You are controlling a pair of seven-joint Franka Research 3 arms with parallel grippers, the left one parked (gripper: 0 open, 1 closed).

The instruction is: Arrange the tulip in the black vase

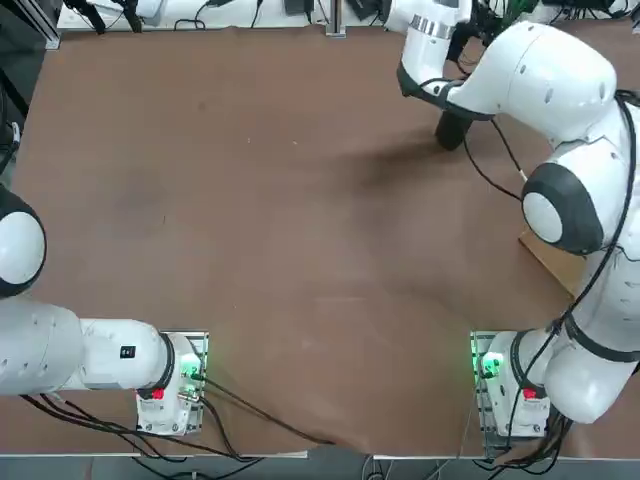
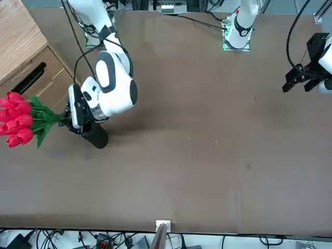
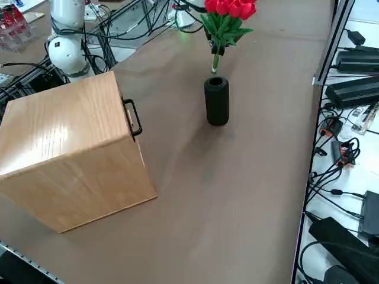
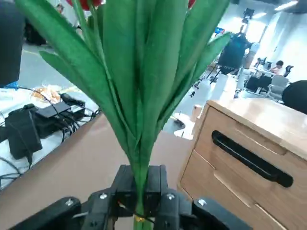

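My right gripper (image 4: 140,190) is shut on the tulip's thin stem just below its narrow green leaves (image 4: 139,86). The tulip (image 3: 227,8), a bunch of red blooms, hangs upright in the right side view. Its stem end (image 3: 215,64) is a little above the round mouth of the black vase (image 3: 217,103). In the front view the blooms (image 2: 15,124) reach past the gripper (image 2: 70,121), which sits directly over the vase (image 2: 96,137). From overhead only part of the vase (image 1: 452,130) shows under my arm; the tulip is hidden there.
A wooden box (image 3: 71,154) with a black drawer handle (image 3: 134,117) stands near the vase, toward my base; it also fills one side of the wrist view (image 4: 254,143). Cables and power bricks (image 3: 349,89) lie beyond the table's far edge.
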